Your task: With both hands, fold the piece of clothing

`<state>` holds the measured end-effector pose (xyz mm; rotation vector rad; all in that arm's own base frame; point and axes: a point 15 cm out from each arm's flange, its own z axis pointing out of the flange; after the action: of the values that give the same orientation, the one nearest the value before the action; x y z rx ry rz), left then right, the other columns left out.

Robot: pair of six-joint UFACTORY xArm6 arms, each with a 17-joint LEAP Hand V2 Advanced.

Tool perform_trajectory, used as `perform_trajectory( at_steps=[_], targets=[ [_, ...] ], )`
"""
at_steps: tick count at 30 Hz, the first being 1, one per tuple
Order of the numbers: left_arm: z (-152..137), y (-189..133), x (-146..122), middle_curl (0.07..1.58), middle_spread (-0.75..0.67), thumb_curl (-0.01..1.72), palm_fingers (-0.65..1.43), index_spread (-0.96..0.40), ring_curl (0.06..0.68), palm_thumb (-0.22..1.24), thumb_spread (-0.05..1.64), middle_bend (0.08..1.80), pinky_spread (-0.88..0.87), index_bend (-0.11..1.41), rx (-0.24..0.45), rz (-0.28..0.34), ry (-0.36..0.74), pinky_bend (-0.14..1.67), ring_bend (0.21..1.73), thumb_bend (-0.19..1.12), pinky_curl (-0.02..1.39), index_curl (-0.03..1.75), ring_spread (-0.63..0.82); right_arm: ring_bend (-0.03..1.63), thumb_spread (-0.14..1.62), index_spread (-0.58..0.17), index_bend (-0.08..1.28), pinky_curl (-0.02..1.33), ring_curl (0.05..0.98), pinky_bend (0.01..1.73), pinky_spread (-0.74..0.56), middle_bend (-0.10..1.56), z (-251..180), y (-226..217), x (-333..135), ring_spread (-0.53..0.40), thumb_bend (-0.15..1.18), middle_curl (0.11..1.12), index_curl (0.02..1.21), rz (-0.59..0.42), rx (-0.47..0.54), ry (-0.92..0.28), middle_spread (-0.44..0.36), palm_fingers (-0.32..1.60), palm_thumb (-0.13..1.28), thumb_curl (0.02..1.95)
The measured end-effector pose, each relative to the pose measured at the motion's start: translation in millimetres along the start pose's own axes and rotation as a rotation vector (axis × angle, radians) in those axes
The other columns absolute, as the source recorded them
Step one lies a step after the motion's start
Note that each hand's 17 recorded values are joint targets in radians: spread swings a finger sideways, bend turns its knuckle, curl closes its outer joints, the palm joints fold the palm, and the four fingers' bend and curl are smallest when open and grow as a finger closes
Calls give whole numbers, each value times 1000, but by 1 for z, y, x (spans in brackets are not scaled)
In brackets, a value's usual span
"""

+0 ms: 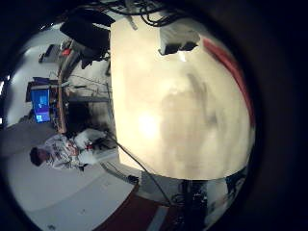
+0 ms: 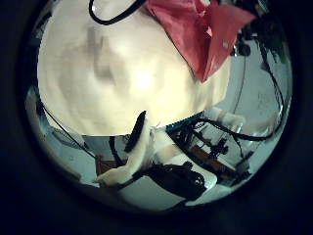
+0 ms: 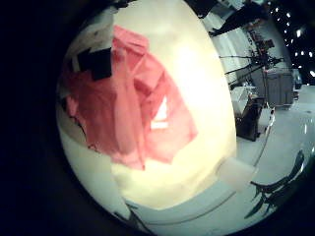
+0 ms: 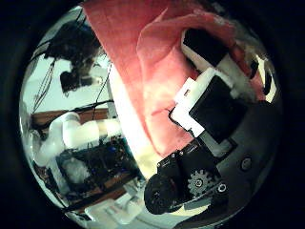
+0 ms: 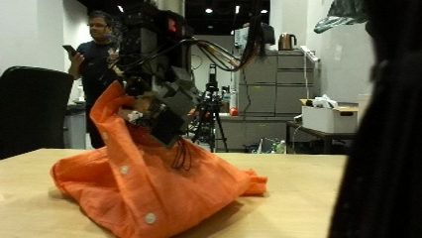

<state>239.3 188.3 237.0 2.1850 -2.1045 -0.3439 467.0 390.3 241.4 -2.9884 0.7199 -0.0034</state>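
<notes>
The right hand [image 5: 148, 104] has its fingers [image 4: 214, 86] curled round a bunch of the orange shirt [image 5: 146, 183]. It holds that part up, while the rest hangs below it and slumps in a heap on the table [image 5: 303, 198].

To do this lift well, I judge the hand should keep its pinch tight and raise the cloth until it hangs flat. The left hand should then take a second edge or corner before any fold is laid; as it is, the heap is too crumpled to crease cleanly.

The right palm views show cloth pressed close against the hand, and more of it spread on the table below. The left palm views show mostly bare table under that hand, with the shirt [image 2: 196, 34] off at one side, well apart. Whether the left hand's fingers are open or curled I cannot tell. Only the outside view shows the shirt's buttons and how high it hangs.
</notes>
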Motion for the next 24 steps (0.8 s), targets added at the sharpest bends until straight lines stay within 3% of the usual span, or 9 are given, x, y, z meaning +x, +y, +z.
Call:
perform_trajectory(
  at_steps=[3, 4, 6, 7, 8, 9, 11, 17, 24],
  targets=[
    [2, 5, 3, 299, 288, 261, -11, 115, 220, 356, 1170, 189, 368, 154, -1, 4, 3, 445, 526, -17, 313, 272, 487, 1322, 1338, -254, 554, 758, 684, 1014, -422, 1182, 5, -11, 10, -234, -15, 724, 680, 27, 41, 22, -132, 327, 868, 680],
    [2, 6, 4, 299, 288, 261, -11, 115, 219, 356, 1170, 189, 368, 154, 2, 6, 3, 445, 526, -17, 313, 272, 487, 1327, 1349, -222, 503, 745, 675, 988, -392, 1094, 2, -15, 19, -239, -10, 692, 664, 44, 67, 34, -163, 206, 868, 665],
    [4, 10, 8, 299, 288, 261, -10, 115, 221, 356, 1171, 188, 369, 153, 4, 9, 5, 444, 532, -17, 313, 271, 490, 1268, 1363, -252, 484, 735, 652, 941, -302, 957, -1, -15, 32, -218, -9, 653, 622, 77, 89, 44, -98, 41, 863, 644],
    [5, 11, 10, 299, 288, 261, -10, 115, 221, 356, 1171, 189, 369, 154, 5, 10, 5, 444, 533, -17, 313, 271, 490, 1169, 1377, -282, 513, 714, 610, 930, -202, 795, -5, -15, 37, -181, -6, 587, 584, 94, 99, 47, -53, -25, 864, 624],
    [6, 12, 11, 299, 288, 261, -10, 115, 222, 356, 1171, 189, 369, 154, 6, 13, 5, 444, 534, -17, 313, 271, 490, 1102, 1385, -313, 513, 694, 576, 931, -125, 664, -10, -12, 43, -153, -2, 537, 553, 112, 108, 50, -60, -90, 870, 614],
    [6, 13, 11, 299, 288, 261, -10, 115, 222, 356, 1171, 189, 369, 154, 4, 14, 2, 444, 534, -17, 313, 271, 491, 1014, 1397, -342, 440, 658, 536, 879, -3, 693, -15, -10, 48, -103, 0, 528, 511, 122, 116, 52, -27, -68, 879, 598],
    [5, 14, 11, 299, 288, 261, -10, 115, 222, 356, 1171, 189, 369, 154, 9, 15, -2, 444, 535, -17, 313, 271, 491, 905, 1399, -366, 405, 630, 487, 861, 122, 586, -26, -5, 60, -30, -3, 481, 479, 144, 133, 58, -13, -94, 888, 580],
    [-6, 16, 17, 302, 288, 261, -5, 109, 222, 356, 1171, 193, 368, 155, 30, 26, -12, 443, 535, -17, 314, 272, 491, 691, 1372, -396, 377, 522, 384, 680, 347, 471, -93, 31, 95, 113, -2, 417, 435, 229, 187, 91, 42, -40, 934, 557],
    [-33, 34, 35, 305, 287, 259, 4, 108, 220, 362, 1169, 190, 367, 165, -17, 48, -3, 439, 531, -17, 312, 279, 489, 451, 1337, -393, 388, 393, 289, 416, 406, 398, -126, 123, 65, 203, -17, 377, 414, 341, -39, -13, 68, -23, 910, 527]
  ],
)
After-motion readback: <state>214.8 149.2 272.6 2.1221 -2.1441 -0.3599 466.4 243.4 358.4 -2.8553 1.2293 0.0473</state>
